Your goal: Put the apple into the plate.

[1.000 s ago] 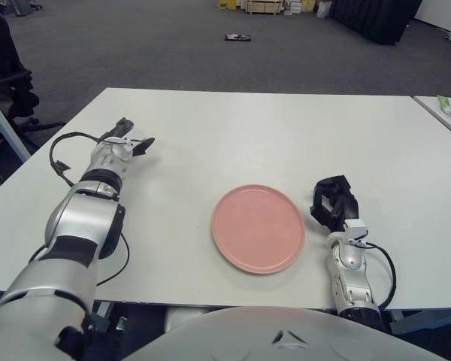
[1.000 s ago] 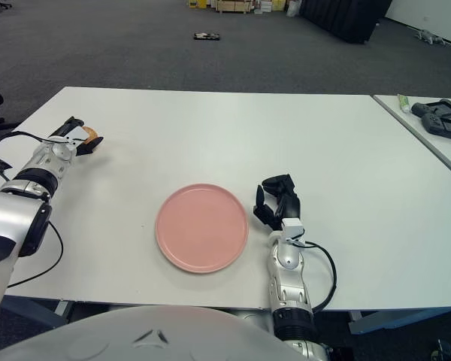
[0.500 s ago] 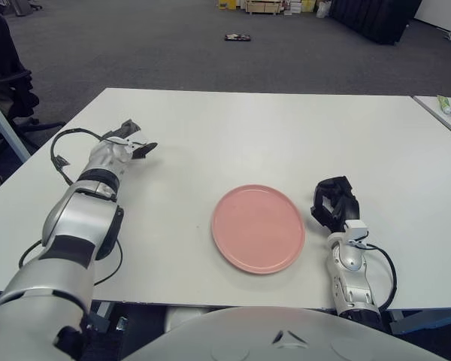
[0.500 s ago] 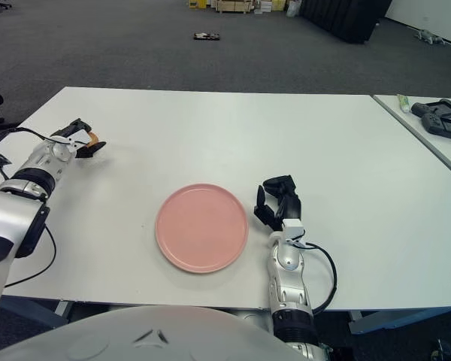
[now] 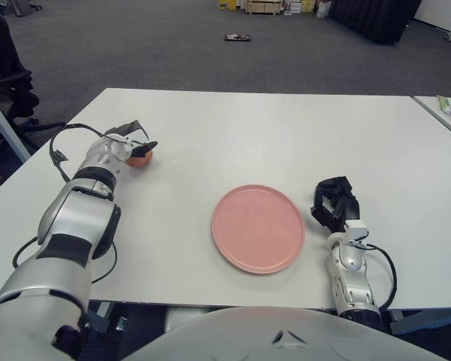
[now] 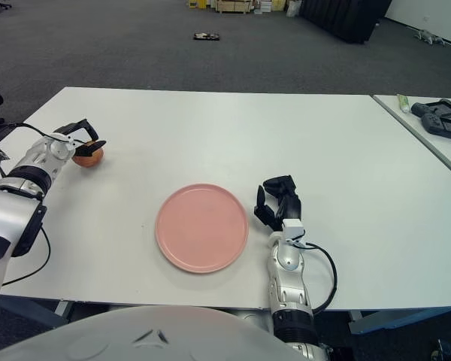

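Observation:
A small orange-red apple rests on the white table at the left. My left hand is at the apple, with one dark finger lying over its top. The fingers are closing beside it. The pink plate lies empty near the table's front middle, well to the right of the apple. My right hand is parked just right of the plate, with its fingers curled and holding nothing.
A black cable loops off my left forearm over the table's left edge. A second table with dark controllers stands at the far right. An office chair is beyond the left edge.
My left hand has drawn back and turned. The apple was almost hidden behind it and now shows plainly on the table under the fingertips. My right hand has not moved.

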Available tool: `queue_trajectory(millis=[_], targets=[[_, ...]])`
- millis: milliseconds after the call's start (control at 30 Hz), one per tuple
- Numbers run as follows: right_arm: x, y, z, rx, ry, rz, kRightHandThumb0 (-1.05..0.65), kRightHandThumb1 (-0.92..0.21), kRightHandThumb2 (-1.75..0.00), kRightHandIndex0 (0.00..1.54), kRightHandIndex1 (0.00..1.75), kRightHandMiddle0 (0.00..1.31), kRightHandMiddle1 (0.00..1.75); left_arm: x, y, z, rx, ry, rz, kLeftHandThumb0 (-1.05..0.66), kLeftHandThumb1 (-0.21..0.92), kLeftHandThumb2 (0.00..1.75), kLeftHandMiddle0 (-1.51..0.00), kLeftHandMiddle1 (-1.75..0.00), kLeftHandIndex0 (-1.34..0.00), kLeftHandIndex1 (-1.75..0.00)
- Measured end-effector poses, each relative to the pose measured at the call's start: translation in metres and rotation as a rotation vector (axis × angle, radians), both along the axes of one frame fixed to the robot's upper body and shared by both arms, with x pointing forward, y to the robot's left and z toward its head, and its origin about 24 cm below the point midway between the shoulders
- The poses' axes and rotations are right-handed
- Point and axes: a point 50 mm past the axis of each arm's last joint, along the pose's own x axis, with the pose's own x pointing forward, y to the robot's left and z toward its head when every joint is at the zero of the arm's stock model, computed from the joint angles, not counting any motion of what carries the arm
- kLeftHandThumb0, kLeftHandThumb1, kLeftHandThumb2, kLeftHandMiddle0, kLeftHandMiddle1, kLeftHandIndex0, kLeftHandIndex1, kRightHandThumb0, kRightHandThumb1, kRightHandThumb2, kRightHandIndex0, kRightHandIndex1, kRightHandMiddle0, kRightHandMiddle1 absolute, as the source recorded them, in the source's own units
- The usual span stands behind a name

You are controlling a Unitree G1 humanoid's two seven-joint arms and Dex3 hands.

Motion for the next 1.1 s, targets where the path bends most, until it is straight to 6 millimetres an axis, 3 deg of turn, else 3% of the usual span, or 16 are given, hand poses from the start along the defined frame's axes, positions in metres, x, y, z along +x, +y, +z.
queue_trajectory(millis=[267, 633, 667, 733, 833, 967, 1100], targets=[[0.0018, 0.0003, 0.0005, 0.001, -0.001, 0.002, -0.38, -0.67, -0.87, 0.56, 1.31, 0.34, 1.75, -0.0002, -0.0023, -0.0009, 0.009, 0.037, -0.046, -0.77, 0.85, 0.74, -0.76, -1.75, -0.58, -1.75], [0.0023, 0.0, -0.0013, -0.001, -0.001, 0.005, -0.38, -0.68, -0.86, 0.56, 1.32, 0.33, 1.75, -0.0005, -0.0051, -0.0012, 0.03, 0.06, -0.11, -0.73, 0.81, 0.78, -0.74, -1.75, -0.54, -1.75], [0.0025, 0.0001, -0.0014, -0.001, -0.001, 0.005, -0.38, -0.68, -0.86, 0.56, 1.32, 0.33, 1.75, -0.0005, -0.0052, -0.0011, 0.029, 0.059, -0.113, -0.63, 0.69, 0.9, -0.72, -1.73, -0.52, -1.75], [0.0027, 0.0, -0.0016, -0.001, -0.004, 0.005, -0.38, -0.68, -0.86, 0.55, 1.31, 0.34, 1.75, -0.0006, -0.0053, -0.0008, 0.032, 0.06, -0.122, -0.54, 0.59, 1.0, -0.7, -1.71, -0.5, -1.75], [0.0028, -0.0002, -0.0016, 0.0, -0.009, 0.004, -0.38, -0.68, -0.87, 0.54, 1.31, 0.34, 1.75, -0.0008, -0.0053, -0.0004, 0.043, 0.065, -0.142, -0.47, 0.54, 1.04, -0.66, -1.68, -0.47, -1.75], [0.0027, -0.0004, -0.0017, 0.001, -0.01, 0.003, -0.38, -0.68, -0.87, 0.54, 1.3, 0.34, 1.75, -0.0012, -0.0044, 0.0001, 0.051, 0.073, -0.156, -0.43, 0.56, 1.01, -0.63, -1.65, -0.43, -1.75], [0.0029, -0.0005, -0.0016, 0.001, -0.01, 0.002, -0.38, -0.7, -0.84, 0.52, 1.3, 0.32, 1.75, -0.0018, -0.0035, 0.0002, 0.05, 0.092, -0.169, -0.4, 0.66, 0.88, -0.55, -1.59, -0.35, -1.75]])
